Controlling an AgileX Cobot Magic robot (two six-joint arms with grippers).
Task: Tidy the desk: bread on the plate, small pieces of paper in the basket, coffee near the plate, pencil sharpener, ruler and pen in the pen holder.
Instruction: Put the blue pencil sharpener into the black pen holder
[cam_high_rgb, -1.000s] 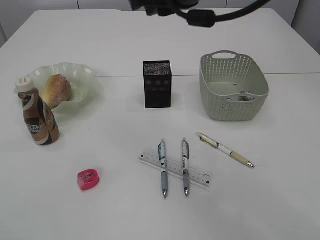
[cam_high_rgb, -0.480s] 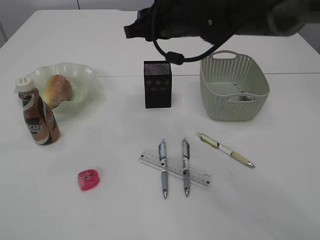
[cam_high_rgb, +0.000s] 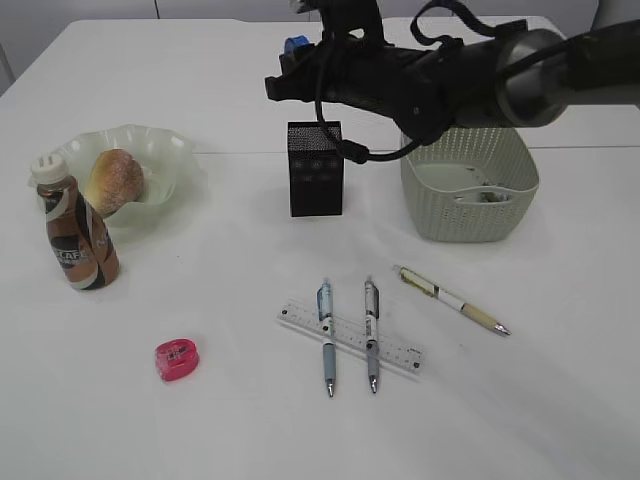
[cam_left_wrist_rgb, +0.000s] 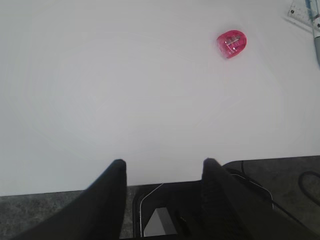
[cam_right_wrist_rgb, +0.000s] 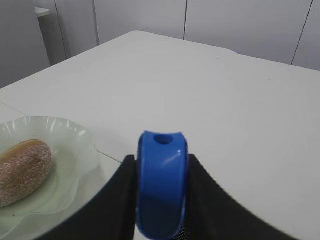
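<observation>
My right gripper (cam_high_rgb: 292, 72) is shut on a blue pencil sharpener (cam_high_rgb: 296, 45) and holds it just above the black pen holder (cam_high_rgb: 315, 170). In the right wrist view the blue sharpener (cam_right_wrist_rgb: 162, 200) sits clamped between the jaws (cam_right_wrist_rgb: 161, 165). A pink pencil sharpener (cam_high_rgb: 176, 360) lies at the front left. A clear ruler (cam_high_rgb: 350, 337) lies under two pens (cam_high_rgb: 327, 335) (cam_high_rgb: 371, 330), with a third pen (cam_high_rgb: 452, 299) to the right. Bread (cam_high_rgb: 113, 180) lies on the green plate (cam_high_rgb: 160, 150), with the coffee bottle (cam_high_rgb: 75, 235) beside it. My left gripper (cam_left_wrist_rgb: 162, 162) is open and empty over the table's front edge.
A green basket (cam_high_rgb: 467, 175) at the right holds a scrap of paper (cam_high_rgb: 487, 196). The left wrist view shows the pink sharpener (cam_left_wrist_rgb: 231, 43) and the ruler's corner (cam_left_wrist_rgb: 302, 9). The right wrist view shows the bread (cam_right_wrist_rgb: 22, 170) on the plate (cam_right_wrist_rgb: 65, 145).
My right arm has come down from the top edge into view and carried the blue sharpener over the pen holder. Nothing on the table has moved.
</observation>
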